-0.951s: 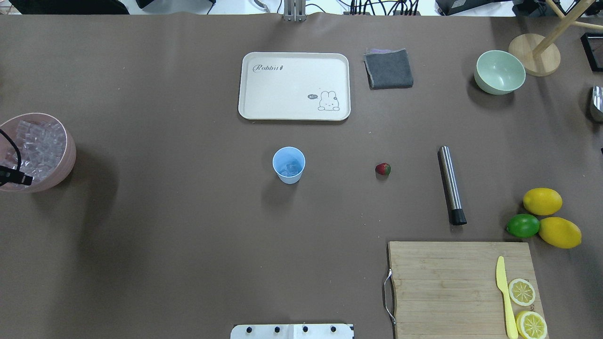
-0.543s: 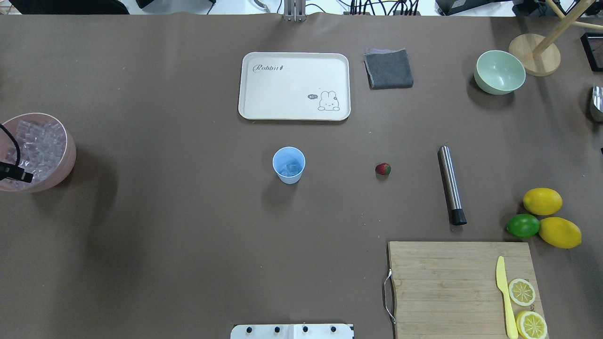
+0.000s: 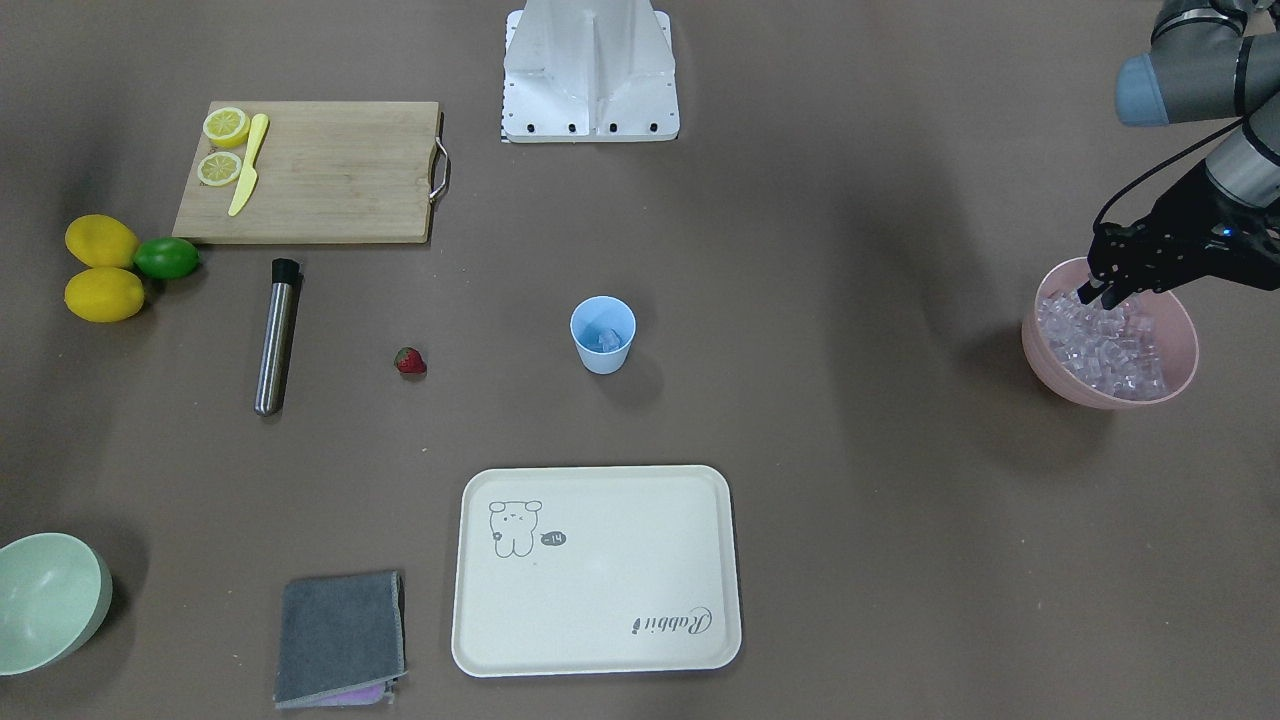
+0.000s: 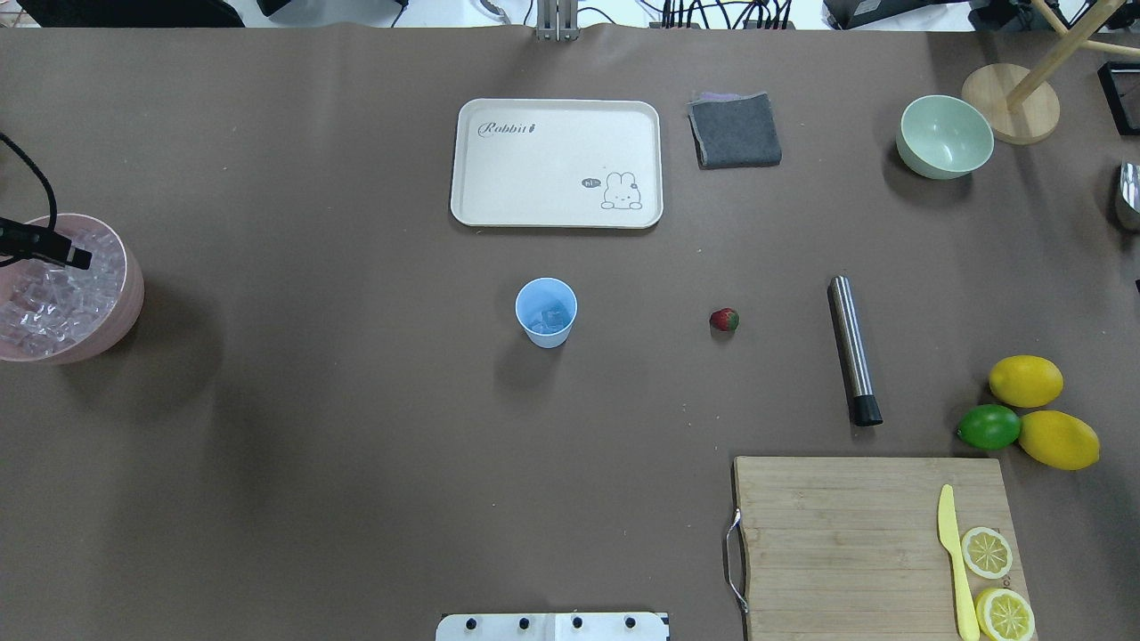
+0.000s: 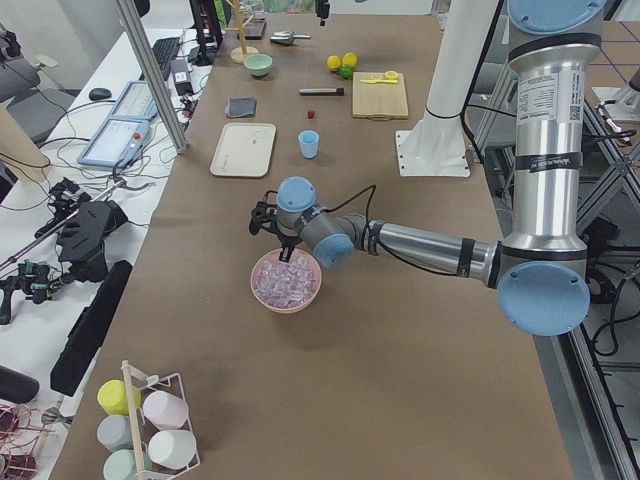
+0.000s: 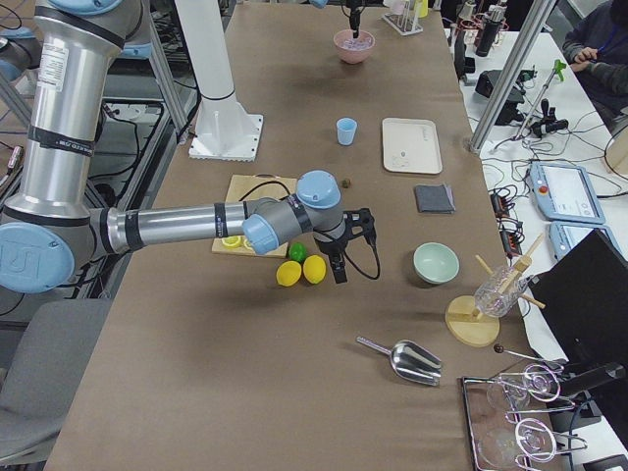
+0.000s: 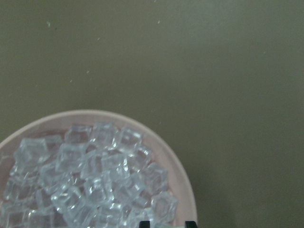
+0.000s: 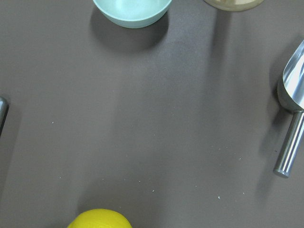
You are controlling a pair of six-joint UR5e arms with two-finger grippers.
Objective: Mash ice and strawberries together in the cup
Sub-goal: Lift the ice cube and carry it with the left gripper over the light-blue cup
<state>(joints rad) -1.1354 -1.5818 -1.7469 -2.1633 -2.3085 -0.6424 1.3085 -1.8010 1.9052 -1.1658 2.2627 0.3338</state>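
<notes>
The light-blue cup (image 4: 546, 312) stands upright mid-table with a few ice cubes inside. The red strawberry (image 4: 724, 320) lies on the table to its right. The rest of the ice (image 4: 44, 303) fills the pink bowl (image 3: 1185, 345) at the table's left edge. My left gripper (image 3: 1092, 293) hangs over that bowl's rim with its fingers close together. In the left wrist view only its fingertips (image 7: 190, 223) show, with what looks like a clear cube between them. My right gripper (image 6: 339, 267) shows in the exterior right view beside the lemons. It is wide open.
A steel muddler (image 4: 853, 347) lies right of the strawberry. A cream tray (image 4: 557, 160), a grey cloth (image 4: 735, 131) and a pale green bowl (image 4: 944, 135) sit along the far side. Lemons, a lime (image 4: 989, 426) and a cutting board (image 4: 855, 534) are at the near right.
My left gripper has risen from the ice at the bowl's near side and now hangs over the bowl's far rim. Nothing else has moved.
</notes>
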